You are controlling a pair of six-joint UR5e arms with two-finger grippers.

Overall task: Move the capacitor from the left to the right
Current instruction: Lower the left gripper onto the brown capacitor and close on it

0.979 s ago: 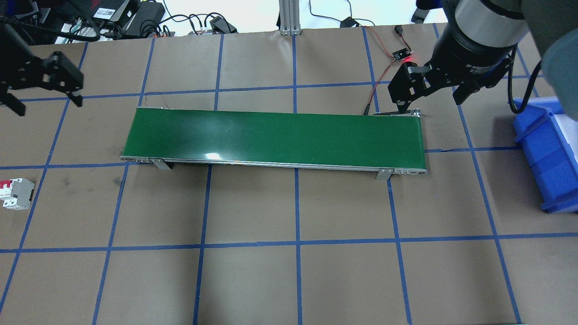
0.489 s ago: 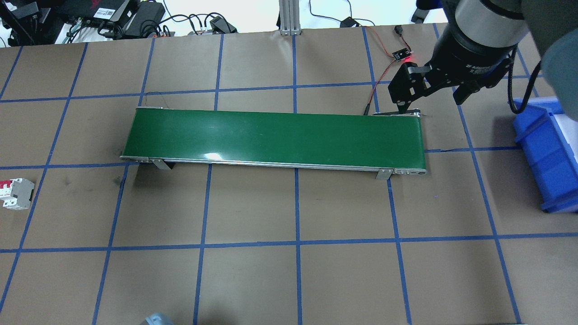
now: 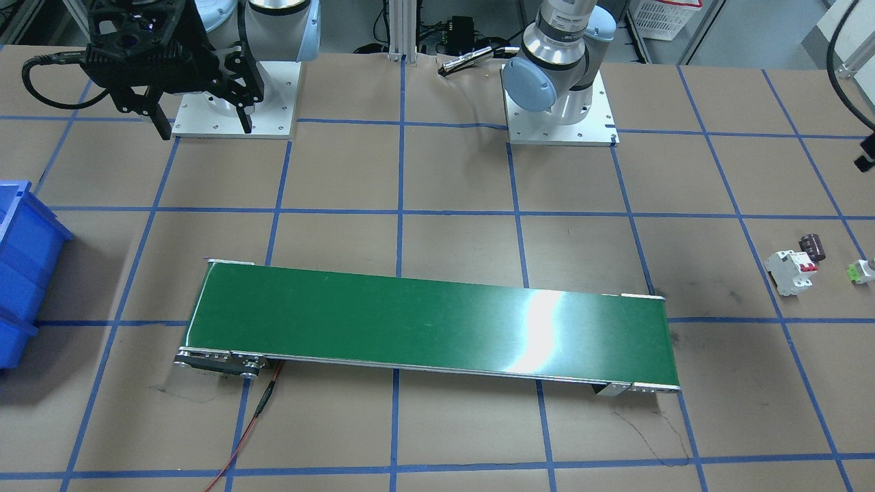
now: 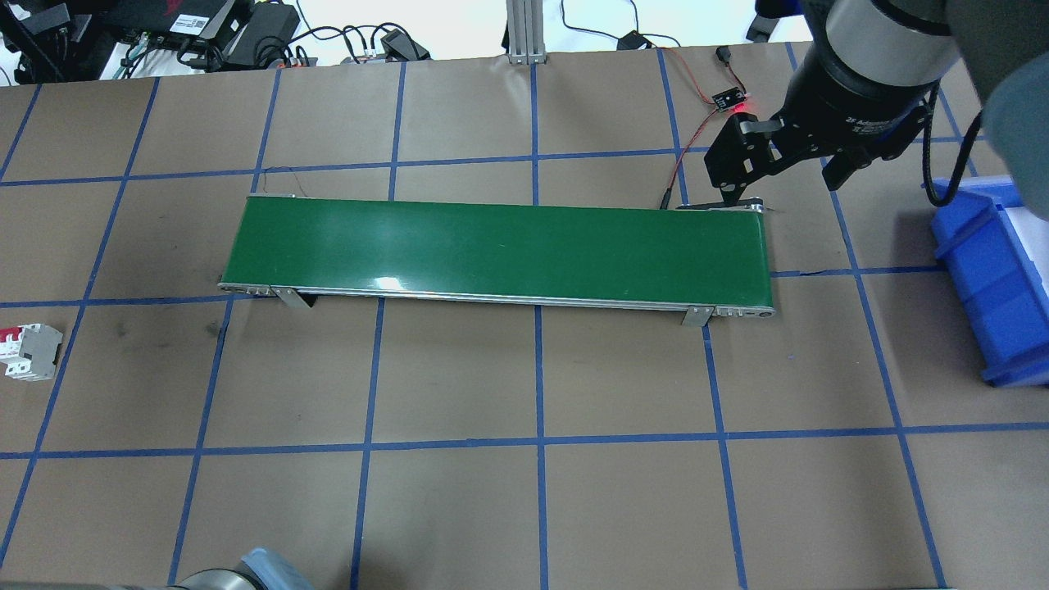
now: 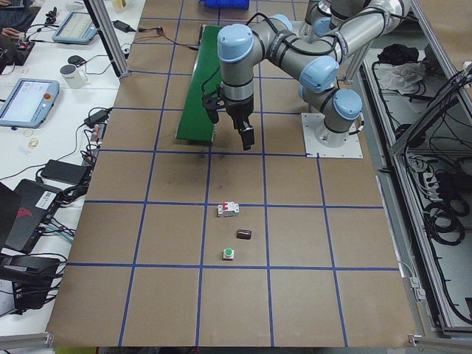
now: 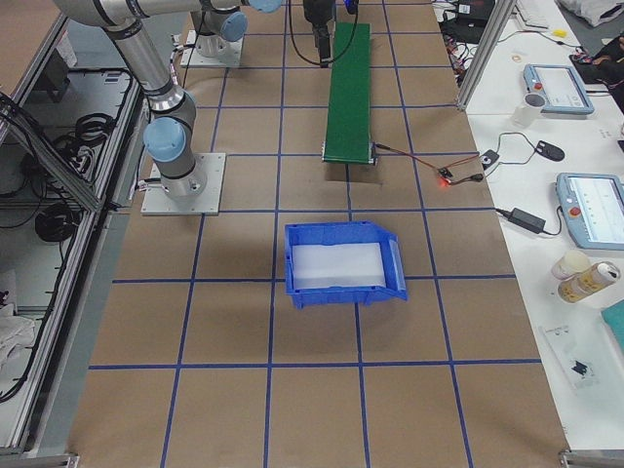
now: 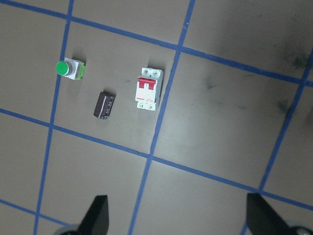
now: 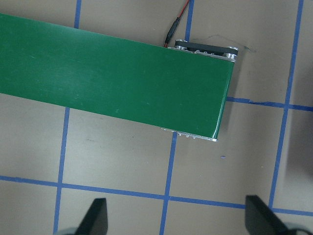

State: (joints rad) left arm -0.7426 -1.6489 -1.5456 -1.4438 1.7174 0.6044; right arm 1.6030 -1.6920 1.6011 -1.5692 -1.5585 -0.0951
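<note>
The capacitor (image 7: 104, 105), a stubby dark cylinder, lies on the brown table between the white breaker (image 7: 147, 89) and the green-and-white part (image 7: 70, 68). It also shows in the front view (image 3: 812, 247) and the left side view (image 5: 244, 234), and is out of frame in the overhead view. My left gripper (image 7: 177, 208) is open and empty, high above the table, short of the capacitor; it hangs near the conveyor's end (image 5: 230, 125). My right gripper (image 3: 204, 126) is open and empty, above the conveyor's other end (image 4: 783, 184).
The green conveyor (image 4: 500, 250) runs across the table's middle. A blue bin (image 4: 996, 287) stands at the right end. The breaker (image 4: 29, 351) sits at the overhead view's left edge. A red-lit sensor board (image 4: 725, 100) with wires lies behind the conveyor.
My left gripper has left the overhead view's top-left corner, and the left arm's elbow now shows at that view's bottom edge. The right arm has hardly moved.
</note>
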